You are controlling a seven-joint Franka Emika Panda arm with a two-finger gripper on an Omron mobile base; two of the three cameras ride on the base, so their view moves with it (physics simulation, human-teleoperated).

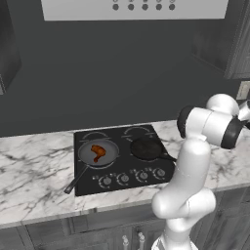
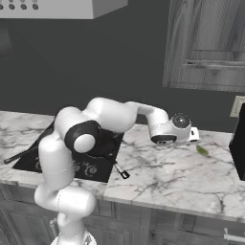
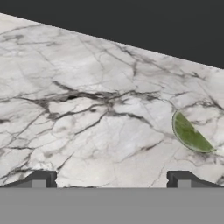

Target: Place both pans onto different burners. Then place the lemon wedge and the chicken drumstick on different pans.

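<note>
The wider grey pan (image 1: pixel 98 153) sits on the front left burner of the black cooktop (image 1: pixel 122 168), its thin handle pointing toward the counter's front. The orange-brown chicken drumstick (image 1: pixel 98 152) lies inside it. The smaller black pan (image 1: pixel 146 148) rests on the front right burner, and its handle (image 2: pixel 119 170) sticks out over the marble. Two rear burners (image 1: pixel 138 130) are bare. The pale green lemon wedge (image 3: pixel 190 133) lies on the marble counter right of the cooktop (image 2: pixel 202 150). My gripper (image 3: pixel 111 179) hovers open over the counter. The wedge lies ahead of it, just beyond its right fingertip (image 3: pixel 181 177).
A tall dark block (image 2: pixel 238 143) stands on the counter just right of the wedge, below a wall outlet (image 2: pixel 238 106). A grey wall cabinet (image 2: pixel 208 43) hangs above, and a range hood (image 1: pixel 134 9) is over the cooktop. Marble counter (image 2: pixel 167 177) stretches around my hand.
</note>
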